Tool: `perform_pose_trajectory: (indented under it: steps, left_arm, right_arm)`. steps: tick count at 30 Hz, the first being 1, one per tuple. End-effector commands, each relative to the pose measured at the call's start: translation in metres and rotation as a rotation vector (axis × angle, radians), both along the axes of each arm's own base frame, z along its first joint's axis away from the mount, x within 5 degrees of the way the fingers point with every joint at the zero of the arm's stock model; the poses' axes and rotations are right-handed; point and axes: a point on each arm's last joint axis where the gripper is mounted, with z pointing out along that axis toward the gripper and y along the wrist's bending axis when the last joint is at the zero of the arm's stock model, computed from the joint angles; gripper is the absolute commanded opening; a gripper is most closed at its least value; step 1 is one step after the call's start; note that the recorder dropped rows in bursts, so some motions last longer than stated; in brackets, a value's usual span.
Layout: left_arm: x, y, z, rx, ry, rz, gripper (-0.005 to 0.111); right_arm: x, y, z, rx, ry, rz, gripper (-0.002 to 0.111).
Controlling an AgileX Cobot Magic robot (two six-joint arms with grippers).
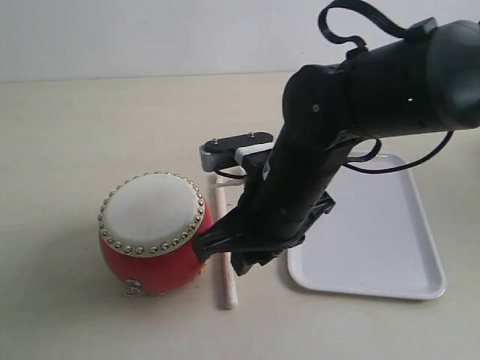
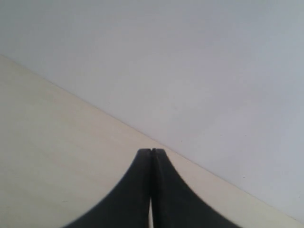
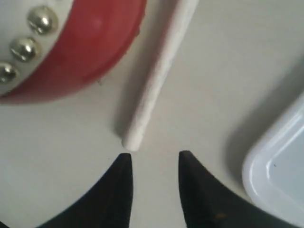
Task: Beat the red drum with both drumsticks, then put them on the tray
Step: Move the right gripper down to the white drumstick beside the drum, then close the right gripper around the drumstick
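The red drum [image 1: 154, 225] with its cream skin and gold studs stands left of centre; its red side shows in the right wrist view [image 3: 90, 47]. One pale drumstick [image 1: 225, 289] lies on the table between the drum and the white tray [image 1: 375, 247]. My right gripper [image 1: 225, 259] hangs over this stick, open and empty. In the right wrist view the stick's [image 3: 156, 80] end lies just ahead of one fingertip of that gripper [image 3: 154, 159]. A short pale piece [image 1: 227, 175], perhaps the second stick, shows from under the arm. My left gripper [image 2: 151, 151] is shut on nothing, out of the exterior view.
The right arm reaches across from the upper right and hides part of the tray's left rim. A tray corner [image 3: 280, 166] lies close beside the right gripper. The left wrist view shows only bare beige table [image 2: 57, 156] and a pale wall.
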Motion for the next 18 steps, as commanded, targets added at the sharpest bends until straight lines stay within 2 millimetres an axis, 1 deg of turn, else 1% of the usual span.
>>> perform_pose_trajectory:
  steps: [1,6,10,15,18]
  left_arm:
    - [0.0,0.0,-0.001,-0.009,-0.002,0.001,0.0]
    - [0.0,0.0,-0.001,-0.009,-0.002,0.001,0.0]
    - [0.0,0.0,-0.001,-0.009,-0.001,-0.001,0.0]
    - [0.0,0.0,-0.001,-0.009,0.003,-0.001,0.0]
    - [0.0,0.0,-0.001,-0.009,0.003,-0.001,0.0]
  right_arm:
    - [-0.001,0.018,-0.005,0.019,-0.042,-0.021,0.036]
    - [-0.008,0.03,-0.014,0.002,-0.065,-0.029,0.036]
    - [-0.01,0.035,-0.021,-0.016,-0.089,-0.055,0.036]
    - [-0.008,0.034,-0.029,-0.047,-0.093,-0.072,0.036]
    - [-0.007,0.034,-0.031,-0.05,-0.099,-0.082,0.036]
